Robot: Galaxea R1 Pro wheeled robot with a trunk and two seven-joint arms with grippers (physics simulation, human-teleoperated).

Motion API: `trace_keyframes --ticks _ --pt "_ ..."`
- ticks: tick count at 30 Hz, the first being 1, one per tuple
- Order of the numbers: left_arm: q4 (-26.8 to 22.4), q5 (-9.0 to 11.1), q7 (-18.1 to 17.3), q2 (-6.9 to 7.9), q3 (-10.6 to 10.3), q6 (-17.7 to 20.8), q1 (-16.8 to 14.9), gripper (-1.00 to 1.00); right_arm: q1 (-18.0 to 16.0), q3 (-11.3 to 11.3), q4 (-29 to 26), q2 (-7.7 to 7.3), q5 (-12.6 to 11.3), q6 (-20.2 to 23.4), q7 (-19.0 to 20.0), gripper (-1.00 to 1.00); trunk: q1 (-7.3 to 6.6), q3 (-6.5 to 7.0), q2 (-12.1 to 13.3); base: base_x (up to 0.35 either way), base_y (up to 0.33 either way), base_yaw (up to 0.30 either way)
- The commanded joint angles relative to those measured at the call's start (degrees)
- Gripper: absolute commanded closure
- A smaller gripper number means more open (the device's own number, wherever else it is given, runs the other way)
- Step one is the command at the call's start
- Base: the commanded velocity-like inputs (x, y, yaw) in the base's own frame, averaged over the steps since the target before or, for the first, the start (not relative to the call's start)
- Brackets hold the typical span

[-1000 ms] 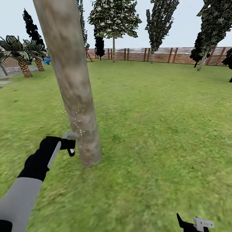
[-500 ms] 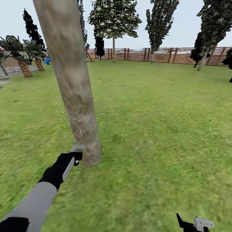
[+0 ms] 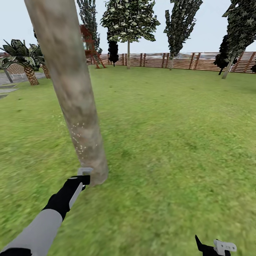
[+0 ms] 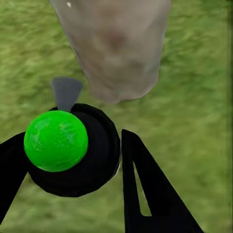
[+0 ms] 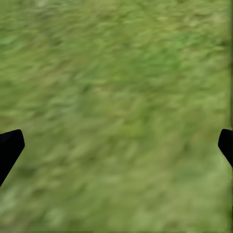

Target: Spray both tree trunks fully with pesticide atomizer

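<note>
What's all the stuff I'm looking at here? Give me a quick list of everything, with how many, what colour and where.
tree trunk: one, mottled grey-brown, close in front, leaning across the head view's left.
pesticide: scatter of white specks, low on that trunk.
pesticide atomizer: one, black with a green top and grey nozzle, by the trunk's base.
grass: green lawn all around.
fence: brown slats, along the far edge.
far trees: several, dark green foliage, near the fence.
palms: a cluster of them, green fronds and brown trunks, far left.
left gripper: black, holding the atomizer at the foot of the trunk.
right gripper: black fingers spread wide over grass, nothing between them.
</note>
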Motion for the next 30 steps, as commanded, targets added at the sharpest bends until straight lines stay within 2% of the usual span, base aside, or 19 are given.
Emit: trace_keyframes --ticks 1,9,10,12,13,21,30 --pt "-0.01 -0.10 0.03 0.05 0.02 -0.01 0.00 1.00 0.00 0.00 0.00 -0.02 0.00 0.00 0.01 -1.00 0.00 0.00 0.00 0.137 -0.265 0.000" --pt "-0.02 -0.35 1.21 0.11 0.09 -0.02 0.00 1.00 0.01 0.09 0.02 0.06 0.00 0.00 0.02 -1.00 0.00 0.00 0.00 0.047 -0.270 0.238" --pt "-0.02 -0.37 2.08 0.19 0.11 -0.02 0.00 1.00 -0.01 0.09 0.04 0.06 0.00 0.00 0.02 -1.00 0.00 0.00 0.00 0.000 -0.273 0.278" --pt "0.02 -0.12 6.79 0.13 0.05 0.13 0.00 1.00 -0.01 0.09 0.04 0.06 0.01 0.00 0.02 -1.00 0.00 0.00 0.00 0.000 -0.273 0.278" --pt "0.05 -0.08 7.40 0.11 0.05 0.17 0.00 1.00 0.00 0.09 0.04 0.06 0.02 0.00 0.02 -1.00 0.00 0.00 0.00 0.000 -0.273 0.278" --pt "0.11 -0.03 8.01 -0.05 -0.03 0.43 0.00 1.00 0.01 0.09 0.09 0.06 0.08 0.00 0.02 -1.00 0.00 0.00 0.00 0.059 -0.273 0.089" --pt "0.24 -0.10 8.05 -0.60 -0.05 0.43 0.00 1.00 -0.02 0.09 0.10 0.06 0.08 0.00 0.02 -1.00 0.00 0.00 0.00 0.113 -0.273 0.261"
